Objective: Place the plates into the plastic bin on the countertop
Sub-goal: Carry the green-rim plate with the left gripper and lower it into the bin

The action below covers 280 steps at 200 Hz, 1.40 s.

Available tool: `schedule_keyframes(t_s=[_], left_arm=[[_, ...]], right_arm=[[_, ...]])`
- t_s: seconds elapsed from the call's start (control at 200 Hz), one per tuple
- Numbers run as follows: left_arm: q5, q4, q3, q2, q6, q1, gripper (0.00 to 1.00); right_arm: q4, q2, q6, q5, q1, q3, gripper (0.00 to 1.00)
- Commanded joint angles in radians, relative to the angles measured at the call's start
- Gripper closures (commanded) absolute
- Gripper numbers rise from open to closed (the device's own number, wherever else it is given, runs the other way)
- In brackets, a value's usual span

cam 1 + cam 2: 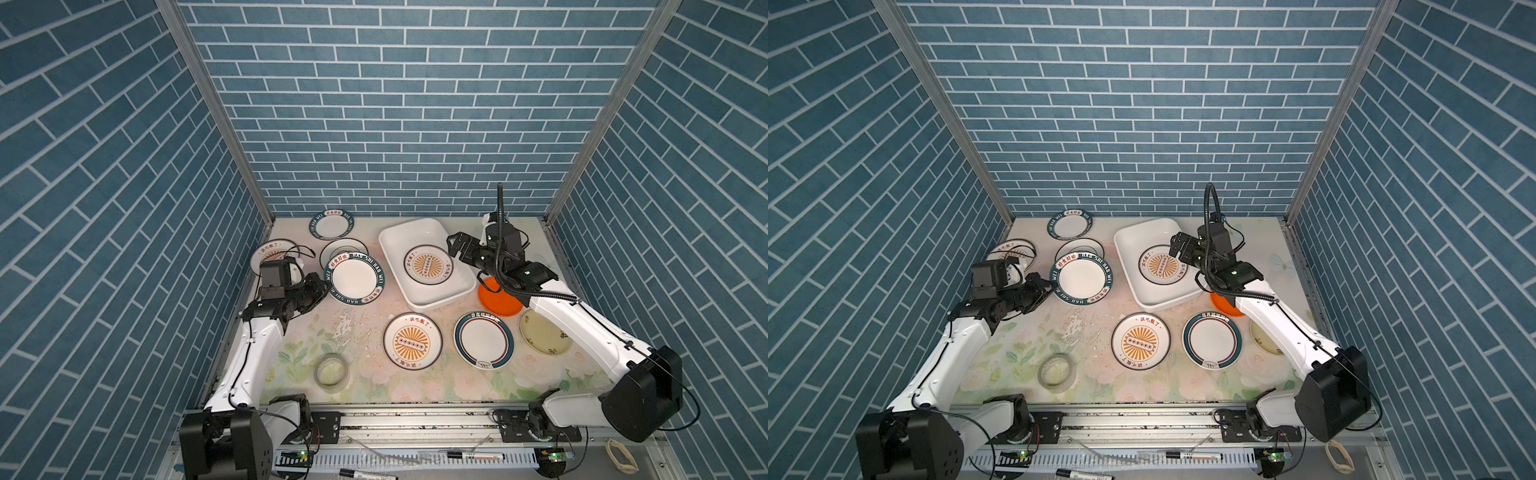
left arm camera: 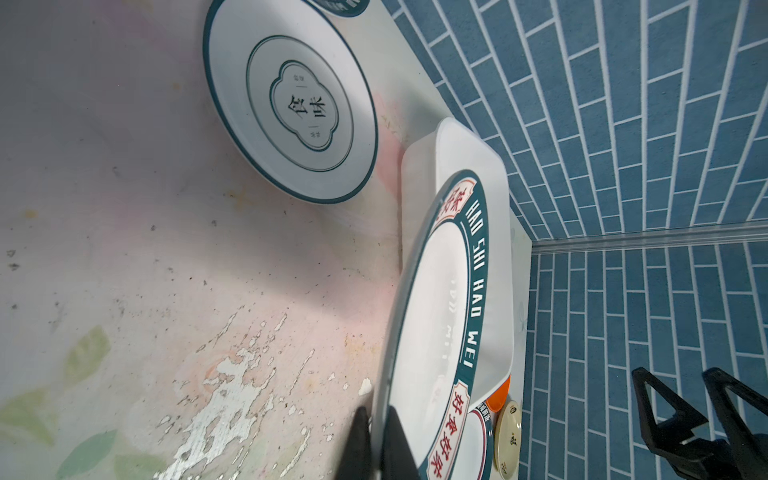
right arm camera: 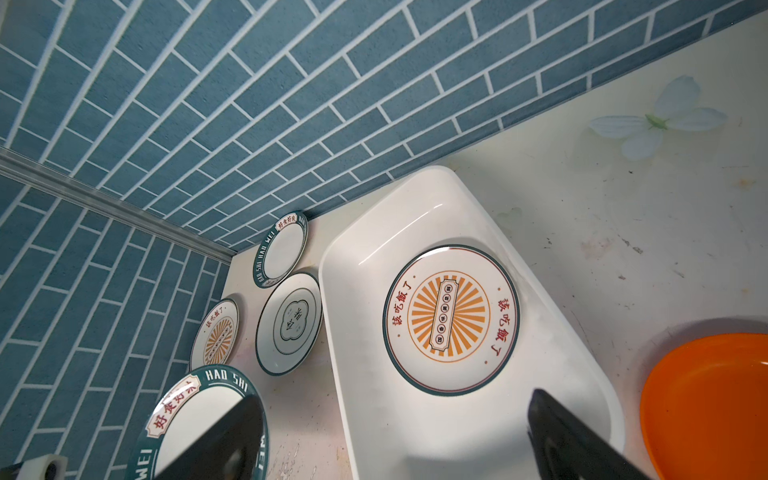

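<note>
The left claw (image 2: 376,411) is closed on the rim of the lettered plate (image 1: 358,279). The right claw (image 1: 456,246) is spread wide and empty above the bin (image 1: 415,232), and the sunburst plate (image 1: 428,264) lies below it.

The white round plate with a broad dark-green rim (image 2: 432,316) carried "HAO SHI HAO WEI" in white capitals around that rim, and red "好食好味" on cream panels. The smaller green-rimmed white plate by the back wall (image 3: 282,249) bore the same lettering. The white plate with an orange sunburst centre (image 3: 451,318), lying in the white glossy plastic bin (image 3: 415,428), read "該吃飯了" in red on two sides; its central strip was too small to read. The thin-ringed white plate (image 2: 291,104) showed "食味" at its middle.
</note>
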Motion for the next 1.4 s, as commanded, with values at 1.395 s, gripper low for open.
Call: schedule_keyframes(t_s=[1.395], left_arm=[[-0.251,0.163,0.774,0.929,-0.222,-0.530,1.00]], right_arm=[[-0.076,-0.158,-0.176,-0.435,-0.422,0.004,0.01]])
